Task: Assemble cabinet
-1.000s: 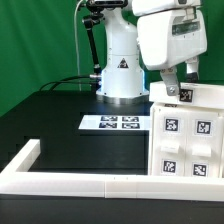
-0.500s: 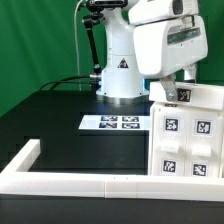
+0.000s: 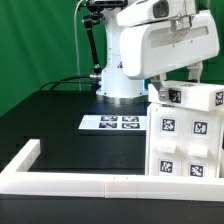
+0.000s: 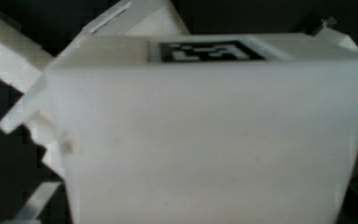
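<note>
The cabinet, a white box with black-and-white square markers on its face, stands upright at the exterior view's right. My gripper is down on its upper edge, with a grey finger showing at the near top corner. It looks shut on the white block on top of the cabinet. In the wrist view the white block fills almost the whole picture, with one marker on its surface, and my fingertips are hidden.
The marker board lies flat on the black table just to the exterior view's left of the cabinet. The low white border frame runs along the front and left. The arm's base stands behind.
The arm has moved toward the exterior view's left and lower. The gripper has closed on the white block on top of the cabinet.
</note>
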Controlling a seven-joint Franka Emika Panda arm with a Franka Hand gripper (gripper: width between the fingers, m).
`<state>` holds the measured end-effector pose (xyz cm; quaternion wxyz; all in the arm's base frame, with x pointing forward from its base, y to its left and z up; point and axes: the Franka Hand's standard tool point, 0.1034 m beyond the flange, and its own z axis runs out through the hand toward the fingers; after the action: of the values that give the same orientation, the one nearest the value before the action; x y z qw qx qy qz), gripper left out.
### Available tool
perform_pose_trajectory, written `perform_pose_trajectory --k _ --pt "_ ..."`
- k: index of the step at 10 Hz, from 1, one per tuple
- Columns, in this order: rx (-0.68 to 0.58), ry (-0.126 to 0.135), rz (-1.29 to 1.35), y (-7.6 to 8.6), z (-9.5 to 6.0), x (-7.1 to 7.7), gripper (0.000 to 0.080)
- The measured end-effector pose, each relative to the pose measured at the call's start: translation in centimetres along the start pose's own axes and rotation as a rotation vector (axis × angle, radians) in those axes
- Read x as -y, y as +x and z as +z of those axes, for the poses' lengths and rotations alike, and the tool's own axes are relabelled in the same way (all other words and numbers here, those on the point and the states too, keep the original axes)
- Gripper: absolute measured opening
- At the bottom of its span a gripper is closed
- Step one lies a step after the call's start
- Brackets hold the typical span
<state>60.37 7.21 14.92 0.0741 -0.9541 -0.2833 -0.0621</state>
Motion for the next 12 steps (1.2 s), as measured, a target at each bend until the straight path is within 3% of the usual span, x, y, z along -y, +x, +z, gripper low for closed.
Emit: perform_pose_trajectory --k 5,12 --pt "-0.021 -0.013 0.412 0.21 0.25 0.17 0.0571" --pt "-0.03 -0.003 0.946 0.42 0.38 0.56 0.0569"
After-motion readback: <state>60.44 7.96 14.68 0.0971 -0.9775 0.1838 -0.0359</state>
